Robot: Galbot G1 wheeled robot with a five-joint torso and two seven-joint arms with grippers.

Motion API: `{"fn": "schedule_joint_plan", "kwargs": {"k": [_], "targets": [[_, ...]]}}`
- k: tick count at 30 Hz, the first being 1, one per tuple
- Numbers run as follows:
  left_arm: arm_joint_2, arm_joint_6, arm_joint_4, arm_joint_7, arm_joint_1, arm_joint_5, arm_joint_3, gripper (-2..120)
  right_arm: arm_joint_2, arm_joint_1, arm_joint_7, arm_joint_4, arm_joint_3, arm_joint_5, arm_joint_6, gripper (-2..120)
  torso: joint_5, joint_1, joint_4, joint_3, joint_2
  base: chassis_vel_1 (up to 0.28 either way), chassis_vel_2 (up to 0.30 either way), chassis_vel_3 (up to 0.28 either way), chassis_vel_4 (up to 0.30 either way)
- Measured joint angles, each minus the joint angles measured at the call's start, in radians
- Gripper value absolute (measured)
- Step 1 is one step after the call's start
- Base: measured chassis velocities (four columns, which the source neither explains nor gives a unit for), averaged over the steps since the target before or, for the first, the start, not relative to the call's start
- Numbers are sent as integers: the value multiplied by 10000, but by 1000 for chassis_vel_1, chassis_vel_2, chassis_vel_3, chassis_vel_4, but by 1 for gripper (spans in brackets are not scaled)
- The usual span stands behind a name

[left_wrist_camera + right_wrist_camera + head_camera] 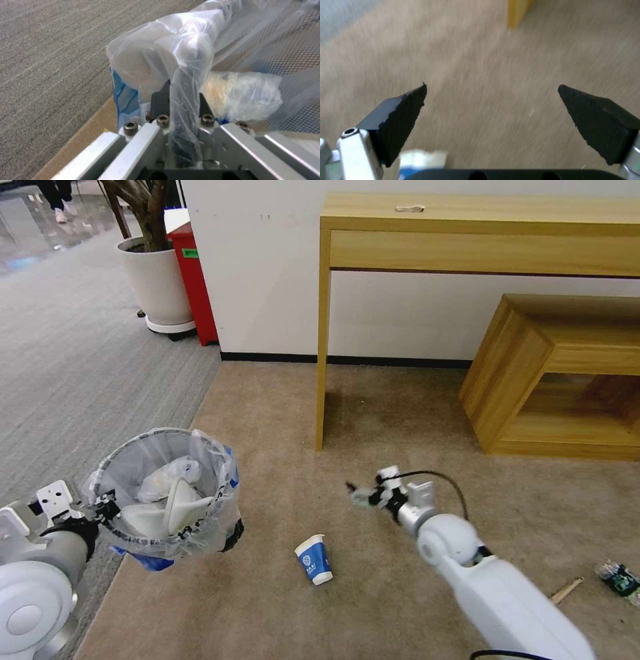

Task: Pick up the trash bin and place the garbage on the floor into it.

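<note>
- The blue-white paper cup (313,559) lies tipped on its side on the beige carpet (373,420), open mouth away from the robot, between the two arms. By the look of it, it is light and thin-walled and easy to crush. A gentle pinch across the rim or the mid-body looks the safest hold.
- The right gripper (362,495) hangs over the carpet just beyond the cup. Its black pads (401,110) are spread wide with nothing between them, and the cup's edge (421,160) peeks in near the wrist.
- The trash bin (167,493) is held off the floor at the left, with white slippers (175,505) already inside. The left gripper (181,100) is pinched on its rim through the clear liner (186,57). That film looks slippery, so the hold may creep.
- Further right, a wooden stick (565,591) and a small green-label bottle (620,578) lie on the carpet, both probably light; the stick is thin and flat to the pile.
- Behind them stand a wooden console table (480,240) and a low shelf unit (560,373).
</note>
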Motion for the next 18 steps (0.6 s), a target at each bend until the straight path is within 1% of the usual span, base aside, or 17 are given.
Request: {"fn": "schedule_joint_plan", "kwargs": {"k": [3,4,6,9,18], "targets": [[4,0,-30,4,-30,-2,-13,1,709,144,828,-586,-494,-17,-924,100,0,0,0,0,0,0,0,0,0],[4,0,-30,4,-30,-2,-13,1,709,144,828,-586,-494,-17,-924,100,0,0,0,0,0,0,0,0,0],[-10,-2,-39,17,-44,-2,-5,1,1081,228,1147,-1010,-686,75,-1274,100,0,0,0,0,0,0,0,0,0],[-27,-2,-38,41,-49,-2,15,1,1312,282,1124,-1344,-789,138,-1305,100,0,0,0,0,0,0,0,0,0],[-61,-19,-9,144,-58,23,20,1,1907,412,569,-2400,-1098,16,-1290,100,1,0,0,0,0,0,0,0,0]]}}
